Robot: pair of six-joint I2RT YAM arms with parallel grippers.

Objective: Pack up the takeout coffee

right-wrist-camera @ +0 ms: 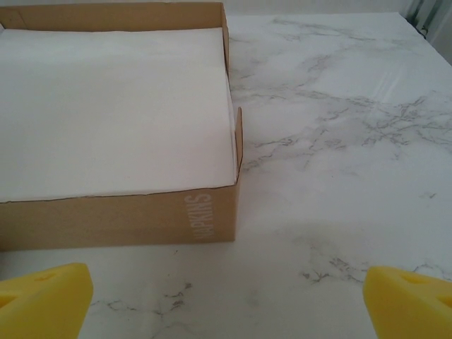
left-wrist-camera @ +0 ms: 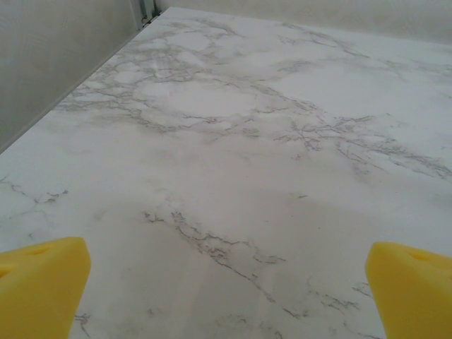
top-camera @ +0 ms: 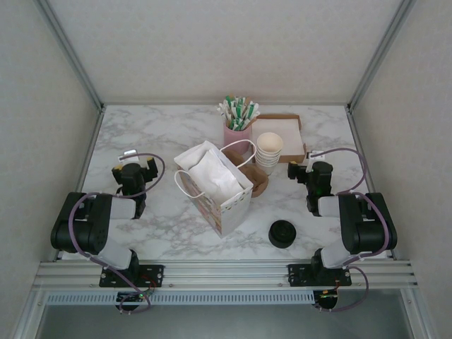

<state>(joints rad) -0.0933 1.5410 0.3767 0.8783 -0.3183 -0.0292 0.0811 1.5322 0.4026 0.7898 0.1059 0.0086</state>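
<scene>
The takeout coffee, a brown pulp cup carrier (top-camera: 260, 182), lies in the middle of the marble table and is partly hidden behind the white paper bag (top-camera: 212, 187). The bag stands open with its handles up. My left gripper (top-camera: 134, 168) rests left of the bag, open and holding nothing; its wrist view has its yellow pads (left-wrist-camera: 42, 282) wide apart over bare marble. My right gripper (top-camera: 309, 171) sits right of the carrier, open too, its pads (right-wrist-camera: 409, 300) spread, facing the corner of a napkin box (right-wrist-camera: 120, 219).
A stack of cream paper cups (top-camera: 269, 152) stands just behind the carrier. A pink cup of straws (top-camera: 238, 133) and the brown napkin box (top-camera: 281, 116) sit further back. A round black lid (top-camera: 282, 234) lies at the front right. Walls close in the table.
</scene>
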